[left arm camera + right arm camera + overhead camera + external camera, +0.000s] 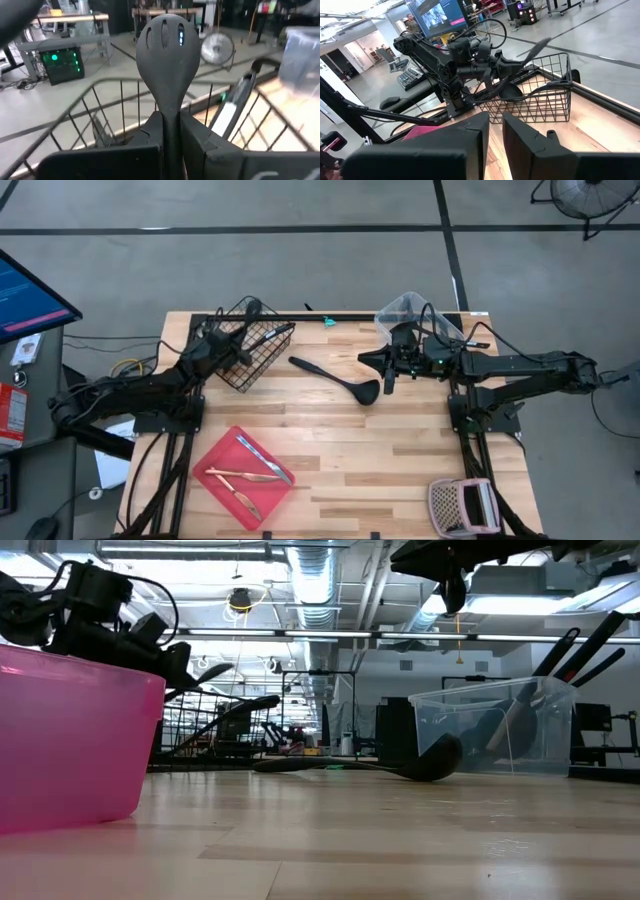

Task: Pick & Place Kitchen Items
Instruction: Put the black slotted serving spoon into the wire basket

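Observation:
My left gripper (222,333) is at the near left rim of the black wire basket (256,352), shut on a black slotted spoon (167,45). The spoon's head reaches out over the basket. Other black utensils (512,92) lie inside the basket with handles sticking out. A black ladle (336,377) lies flat on the table's middle, bowl toward the right. My right gripper (388,372) hangs above the table just right of the ladle's bowl. Its fingers (517,145) stand a narrow gap apart with nothing between them. My left gripper pinches the slotted spoon's handle (170,117) just behind the head, between its two fingers. The fingers lie along the handle and point nearly level toward the table's far right. The head sticks out ahead of the fingertips, lifted clear above the basket's rim.
A clear plastic bin (405,310) holding black utensils stands at the far right. A red tray (215,480) with slim cutlery (262,458) lies near the front left. A pink and white object (462,505) sits at the front right corner. Bare wood lies between tray and ladle.

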Tool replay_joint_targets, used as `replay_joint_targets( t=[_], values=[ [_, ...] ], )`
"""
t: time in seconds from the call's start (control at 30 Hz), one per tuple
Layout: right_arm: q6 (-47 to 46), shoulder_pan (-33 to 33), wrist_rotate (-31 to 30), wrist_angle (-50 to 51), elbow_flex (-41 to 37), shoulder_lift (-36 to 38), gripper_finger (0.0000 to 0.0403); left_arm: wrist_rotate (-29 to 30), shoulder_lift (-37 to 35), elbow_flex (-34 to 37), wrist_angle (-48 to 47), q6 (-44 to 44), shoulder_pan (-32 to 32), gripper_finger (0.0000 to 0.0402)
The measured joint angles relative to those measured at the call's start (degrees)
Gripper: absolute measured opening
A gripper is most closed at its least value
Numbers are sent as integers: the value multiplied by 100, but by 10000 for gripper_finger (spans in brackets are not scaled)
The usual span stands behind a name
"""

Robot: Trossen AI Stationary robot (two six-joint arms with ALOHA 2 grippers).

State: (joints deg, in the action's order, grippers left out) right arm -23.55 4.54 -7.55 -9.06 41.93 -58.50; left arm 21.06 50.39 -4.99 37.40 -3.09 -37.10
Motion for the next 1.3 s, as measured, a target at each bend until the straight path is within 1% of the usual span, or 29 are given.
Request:
replay_joint_targets(
  t=[0.27,0.53,0.63,0.73,0.93,1.3],
  values=[
    [0,0,0,-2,0,0,52,210,0,0,624,-151,0,15],
    [0,0,2,-39,0,0,52,365,136,0,744,-730,0,14],
    [-2,0,1,-39,0,0,52,580,359,0,772,-1046,0,14],
    [-2,0,1,-39,0,0,52,649,645,0,838,-1271,0,14],
    [-2,0,2,-40,0,0,52,645,1118,-2,1017,-1612,11,14],
    [-2,0,2,-39,0,0,52,638,1654,-2,1075,-1986,11,14]
  ],
)
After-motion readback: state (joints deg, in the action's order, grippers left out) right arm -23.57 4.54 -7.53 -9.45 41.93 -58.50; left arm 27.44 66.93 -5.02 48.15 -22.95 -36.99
